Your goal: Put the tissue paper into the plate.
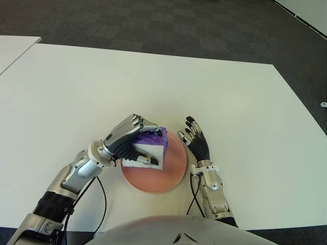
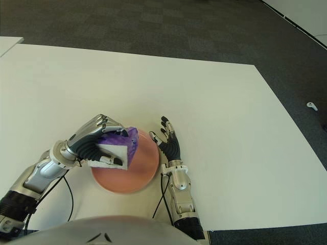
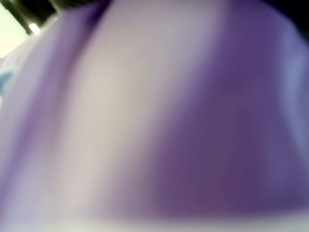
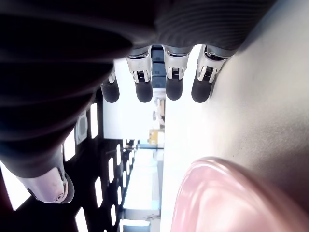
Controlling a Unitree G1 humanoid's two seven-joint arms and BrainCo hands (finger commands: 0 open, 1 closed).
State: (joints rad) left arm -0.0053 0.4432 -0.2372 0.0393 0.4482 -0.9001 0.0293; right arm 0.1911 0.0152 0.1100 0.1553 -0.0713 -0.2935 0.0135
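My left hand (image 1: 130, 138) is shut on the tissue pack (image 1: 150, 149), a purple and white packet, and holds it over the left part of the pink plate (image 1: 171, 176). The pack fills the left wrist view (image 3: 154, 116) as a purple blur. The plate sits on the white table (image 1: 153, 87) near its front edge. My right hand (image 1: 196, 140) shows just right of the plate with its fingers (image 4: 145, 89) stretched out and holding nothing; the plate's rim (image 4: 212, 193) appears close beside it in the right wrist view.
Dark carpet (image 1: 179, 25) lies beyond the table's far edge. Another white table's corner (image 1: 15, 46) shows at the far left. Black cables (image 1: 99, 204) hang from my arms by the table's front edge.
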